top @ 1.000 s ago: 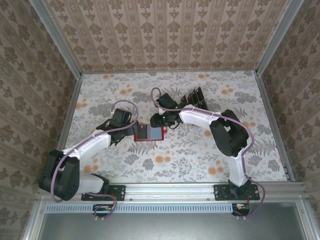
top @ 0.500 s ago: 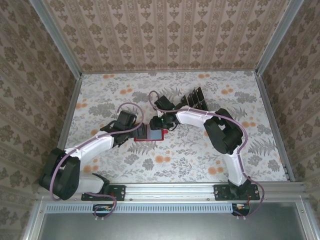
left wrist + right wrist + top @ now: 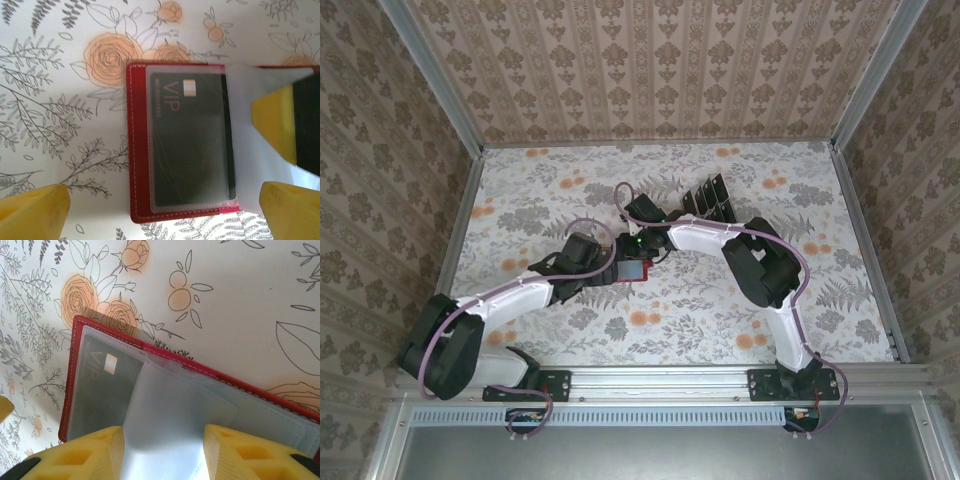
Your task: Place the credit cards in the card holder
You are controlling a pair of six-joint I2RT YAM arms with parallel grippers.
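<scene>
The red card holder (image 3: 137, 150) lies open on the floral table, also seen under both grippers in the top view (image 3: 638, 273). One dark credit card (image 3: 190, 150) marked VIP sits in its left clear pocket (image 3: 97, 390). A pale pocket leaf (image 3: 170, 430) stands lifted between the fingers of my right gripper (image 3: 164, 456), whose jaws are partly open. My left gripper (image 3: 162, 220) hovers open just above the holder's near edge (image 3: 600, 262). The right gripper (image 3: 632, 256) is over the holder's right half. More dark cards (image 3: 708, 196) stand behind it.
The spare cards stand in a slotted rack (image 3: 715, 205) behind the right arm's forearm. A yellow finger (image 3: 277, 120) of the right gripper crosses the left wrist view at the right. Patterned walls enclose the table on three sides.
The left arm has swung right, bringing its gripper up to the holder. The right gripper has edged left over the holder, and the pale leaf now stands up.
</scene>
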